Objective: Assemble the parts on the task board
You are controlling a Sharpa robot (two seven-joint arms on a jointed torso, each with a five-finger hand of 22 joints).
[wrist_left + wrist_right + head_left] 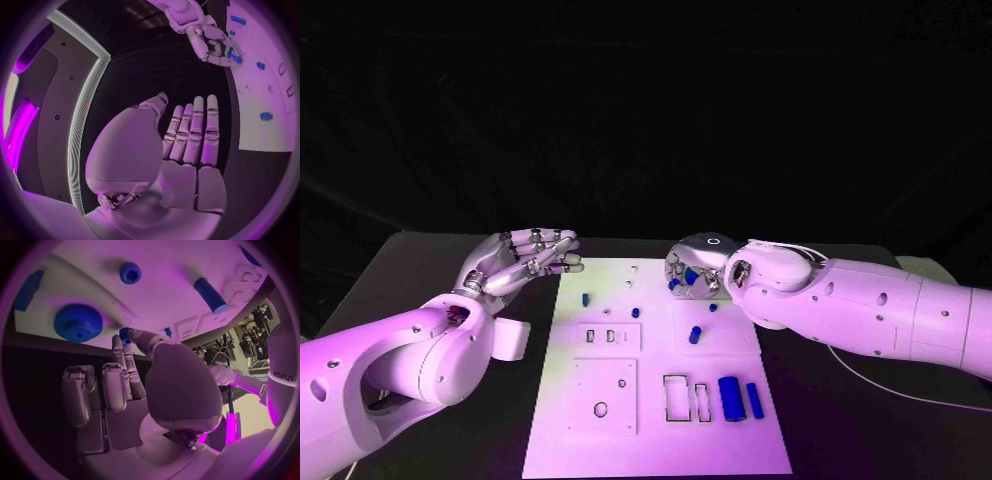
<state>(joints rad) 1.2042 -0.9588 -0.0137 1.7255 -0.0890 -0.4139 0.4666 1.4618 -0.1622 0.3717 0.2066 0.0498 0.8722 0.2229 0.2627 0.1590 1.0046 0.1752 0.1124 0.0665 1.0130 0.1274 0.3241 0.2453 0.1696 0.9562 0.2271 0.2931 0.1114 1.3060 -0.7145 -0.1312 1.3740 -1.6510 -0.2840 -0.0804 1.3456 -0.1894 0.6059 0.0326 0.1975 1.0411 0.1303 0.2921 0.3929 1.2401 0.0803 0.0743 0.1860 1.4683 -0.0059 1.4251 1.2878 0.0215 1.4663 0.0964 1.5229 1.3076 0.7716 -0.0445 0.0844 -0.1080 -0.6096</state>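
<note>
The right robot hand [692, 270] pinches a small blue part [125, 333] over the task board [653, 420] at the head view's centre, apparently to seat it. The left robot hand [524, 258] waits left of the board, fingers apart, holding nothing, probably keeping clear.

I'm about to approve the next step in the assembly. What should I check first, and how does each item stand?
1. Right hand over the board: ok.
2. Right hand pinches a small blue part: ok.
3. Part lined up with its seat: cannot tell.
4. Left hand empty, fingers apart, beside the board: ok.
5. Gear lies apart from the fingers: ok.
6. Blue cylinders out of the hands' way: ok.
</note>
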